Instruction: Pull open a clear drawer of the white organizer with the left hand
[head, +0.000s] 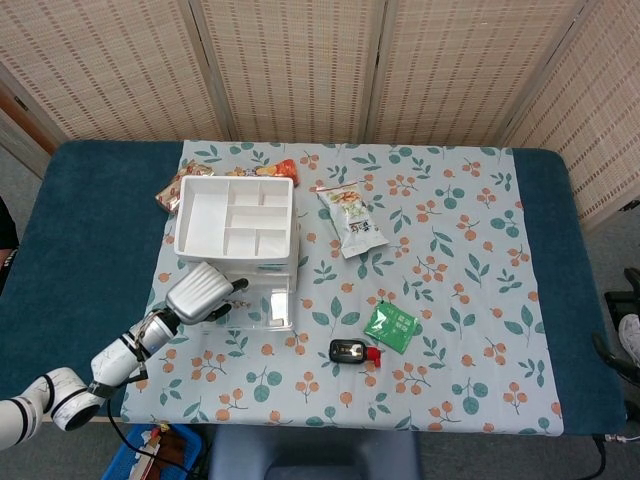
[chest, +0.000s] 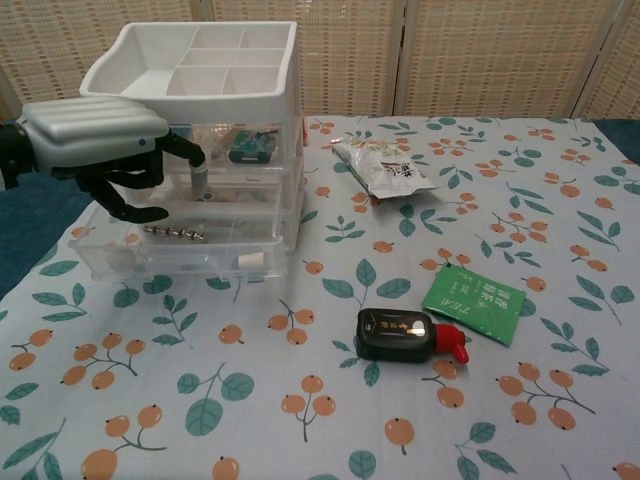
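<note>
The white organizer (head: 183, 216) (chest: 200, 104) stands at the left of the floral cloth, with an open divided tray on top and clear drawers below. Its bottom clear drawer (head: 268, 306) (chest: 180, 262) is slid out toward me and holds small metal parts. My left hand (head: 201, 292) (chest: 98, 134) hovers at the drawers' front left, fingers curled and apart. One fingertip (chest: 197, 162) is at the front of the middle drawer, and the thumb is lower, over the pulled-out drawer. I see nothing gripped. The right hand shows partly at the head view's right edge.
A snack packet (head: 351, 218) (chest: 385, 170) lies right of the organizer. A green sachet (head: 391, 326) (chest: 474, 305) and a black object with a red cap (head: 352, 351) (chest: 405, 334) lie nearer the front. Orange wrappers (head: 170, 190) sit behind the organizer.
</note>
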